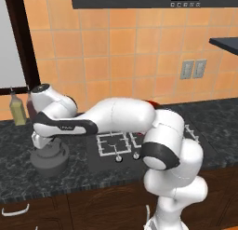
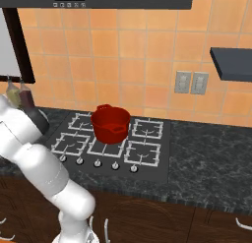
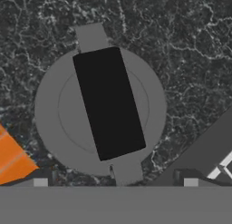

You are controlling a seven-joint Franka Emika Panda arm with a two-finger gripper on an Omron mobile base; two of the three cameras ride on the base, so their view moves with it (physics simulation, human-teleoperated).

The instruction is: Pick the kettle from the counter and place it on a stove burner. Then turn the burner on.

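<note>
The dark-grey kettle [image 1: 49,161] stands on the black speckled counter [image 1: 16,173], left of the stove. Seen from straight above in the hand view, the kettle [image 3: 54,114] is round, and its black handle [image 3: 108,103] runs across the lid. My gripper [image 1: 45,147] hangs directly over it, open, touching nothing. In the hand view my gripper [image 3: 115,183] has its fingertips [image 3: 41,182] spread wider than the handle. The nearest stove burner [image 1: 113,144] lies just right of the kettle. Other burners [image 2: 142,151] show in the right base view.
A red two-handled pot [image 2: 111,123] sits on the middle of the stove. A row of silver knobs [image 2: 97,163] lines the stove's front edge. Two bottles [image 1: 17,109] stand against the tiled wall behind the kettle. My arm reaches across the stove's left half.
</note>
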